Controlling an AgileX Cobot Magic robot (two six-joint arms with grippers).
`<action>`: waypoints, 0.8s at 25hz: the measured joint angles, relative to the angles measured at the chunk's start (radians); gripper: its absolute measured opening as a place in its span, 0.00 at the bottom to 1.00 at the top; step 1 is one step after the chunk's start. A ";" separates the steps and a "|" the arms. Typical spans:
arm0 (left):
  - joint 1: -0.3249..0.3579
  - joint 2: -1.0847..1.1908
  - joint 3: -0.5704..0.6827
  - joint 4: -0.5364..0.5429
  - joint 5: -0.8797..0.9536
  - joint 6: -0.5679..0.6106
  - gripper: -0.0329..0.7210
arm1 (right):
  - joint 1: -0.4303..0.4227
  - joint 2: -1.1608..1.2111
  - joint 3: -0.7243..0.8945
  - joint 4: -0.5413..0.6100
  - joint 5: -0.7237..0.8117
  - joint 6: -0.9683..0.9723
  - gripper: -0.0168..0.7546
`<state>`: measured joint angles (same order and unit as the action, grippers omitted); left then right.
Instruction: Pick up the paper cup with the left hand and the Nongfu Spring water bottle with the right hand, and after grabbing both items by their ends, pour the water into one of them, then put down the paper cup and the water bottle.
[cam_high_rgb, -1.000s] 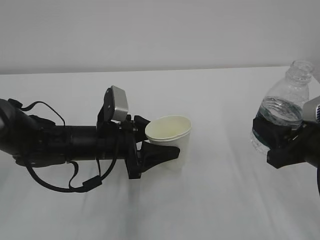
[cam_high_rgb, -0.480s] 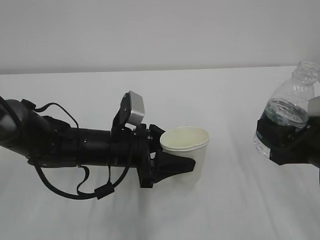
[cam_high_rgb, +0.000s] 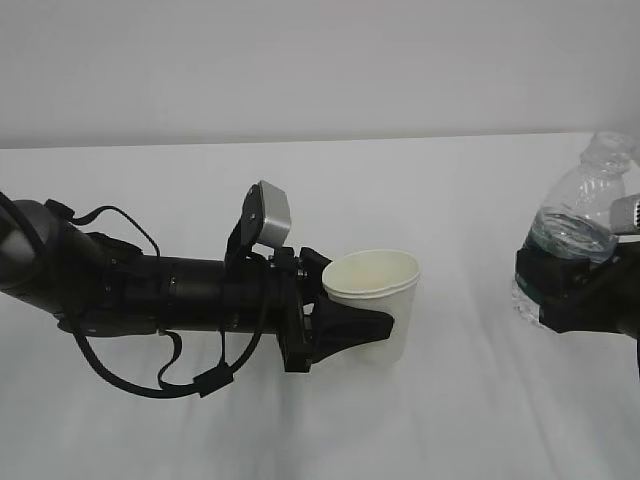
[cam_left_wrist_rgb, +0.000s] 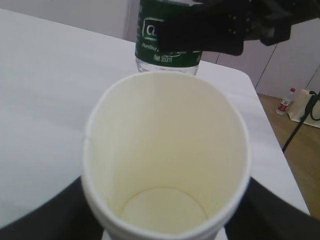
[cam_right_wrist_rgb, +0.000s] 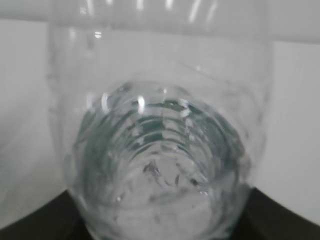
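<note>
My left gripper (cam_high_rgb: 352, 322) is shut on the white paper cup (cam_high_rgb: 378, 298), holding it upright just above the table. From the left wrist view I look down into the paper cup (cam_left_wrist_rgb: 165, 160): its cream inside and round bottom show, with no liquid visible. At the right edge, the right gripper (cam_high_rgb: 562, 292) is shut on the Nongfu Spring water bottle (cam_high_rgb: 582, 215) around its label band. The bottle is upright, capless, with water (cam_high_rgb: 568, 232) up to its shoulder. The left wrist view shows the bottle's green label (cam_left_wrist_rgb: 167, 47) beyond the cup. The bottle (cam_right_wrist_rgb: 160, 150) fills the right wrist view.
The white table (cam_high_rgb: 460, 400) stretches under both arms, with a pale wall behind. In the left wrist view the table's right edge (cam_left_wrist_rgb: 272, 150) drops to a brown floor, where a small bottle (cam_left_wrist_rgb: 285, 101) and a bag stand.
My left arm has carried the cup to the right, closer to the bottle, then stopped. The right gripper has lowered the bottle slightly.
</note>
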<state>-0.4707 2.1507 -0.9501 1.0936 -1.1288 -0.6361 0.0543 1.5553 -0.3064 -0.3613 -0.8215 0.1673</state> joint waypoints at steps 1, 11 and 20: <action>0.000 0.000 0.000 0.000 0.000 -0.002 0.66 | 0.000 0.000 -0.008 0.000 0.031 0.000 0.56; -0.017 0.000 0.000 -0.002 -0.002 -0.002 0.66 | 0.000 -0.017 -0.025 -0.051 0.087 0.002 0.56; -0.093 0.000 -0.062 0.007 0.050 -0.002 0.65 | 0.000 -0.069 -0.025 -0.063 0.118 -0.033 0.56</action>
<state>-0.5637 2.1507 -1.0122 1.1003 -1.0783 -0.6377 0.0543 1.4866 -0.3311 -0.4245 -0.7033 0.1346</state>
